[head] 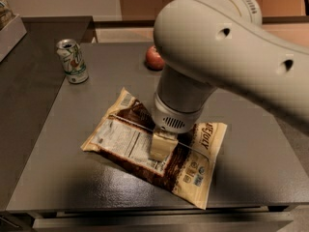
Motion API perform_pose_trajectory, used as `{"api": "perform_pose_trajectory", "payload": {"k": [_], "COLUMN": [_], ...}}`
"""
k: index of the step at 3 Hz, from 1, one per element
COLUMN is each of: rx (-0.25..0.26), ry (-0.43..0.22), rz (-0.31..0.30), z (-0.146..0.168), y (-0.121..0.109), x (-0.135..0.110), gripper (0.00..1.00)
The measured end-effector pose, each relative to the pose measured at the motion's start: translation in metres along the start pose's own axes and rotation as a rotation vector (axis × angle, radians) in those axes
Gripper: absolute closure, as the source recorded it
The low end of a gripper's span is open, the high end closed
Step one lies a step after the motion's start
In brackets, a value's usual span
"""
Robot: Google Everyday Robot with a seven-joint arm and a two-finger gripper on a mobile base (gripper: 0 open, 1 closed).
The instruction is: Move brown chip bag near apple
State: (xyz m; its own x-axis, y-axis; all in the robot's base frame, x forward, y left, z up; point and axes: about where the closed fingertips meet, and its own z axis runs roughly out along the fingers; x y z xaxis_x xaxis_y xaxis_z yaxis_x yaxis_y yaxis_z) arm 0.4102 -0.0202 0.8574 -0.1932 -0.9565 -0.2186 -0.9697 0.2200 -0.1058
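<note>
The brown chip bag (120,140) lies flat on the dark table (256,158), near the front middle, label side up. My gripper (161,147) points straight down onto the middle of the bag and touches it. The large white arm above hides part of the bag. The red apple (153,58) sits on the table behind the bag, partly hidden by the arm, about a can's height away from the bag's far corner.
A green-and-white drink can (72,61) stands upright at the table's back left. A second dark counter (29,86) adjoins on the left, with a pale box edge (9,33) at its far end. The table's front edge is just below the bag.
</note>
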Motion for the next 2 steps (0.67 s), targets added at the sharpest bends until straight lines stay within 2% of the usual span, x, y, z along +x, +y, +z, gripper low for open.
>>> {"api": "perform_pose_trajectory", "payload": {"k": [1, 2], "rx": [0.027, 0.061], "ry": [-0.021, -0.031], "rz": [-0.021, -0.049], "z": [-0.021, -0.041], "y": [-0.005, -0.012], "x": [-0.006, -0.011], "gripper": [0.88, 1.00]}}
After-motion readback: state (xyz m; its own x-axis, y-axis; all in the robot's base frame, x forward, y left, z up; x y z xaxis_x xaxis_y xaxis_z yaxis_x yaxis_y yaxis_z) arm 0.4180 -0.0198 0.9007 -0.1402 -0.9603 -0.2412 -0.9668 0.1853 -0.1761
